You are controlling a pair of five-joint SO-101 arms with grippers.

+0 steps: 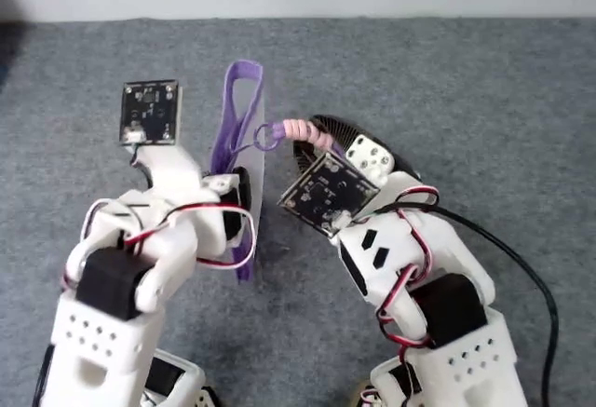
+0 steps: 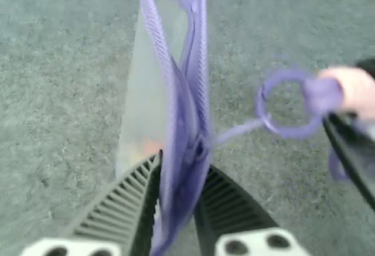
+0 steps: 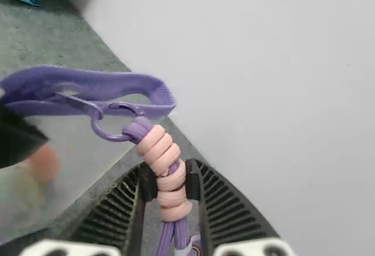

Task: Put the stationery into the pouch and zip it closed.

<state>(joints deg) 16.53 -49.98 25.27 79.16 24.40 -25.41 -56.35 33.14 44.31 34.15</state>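
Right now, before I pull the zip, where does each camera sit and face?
High view: fixed above, looking down on the grey mat, left arm, right arm and upright pouch between.
Left wrist view: on the left arm, looking along its jaws, shut on the pouch's zip edge.
Right wrist view: on the right arm, looking along its jaws, shut on the pink coil, toward the wall.
Shared: all three show the purple ring.
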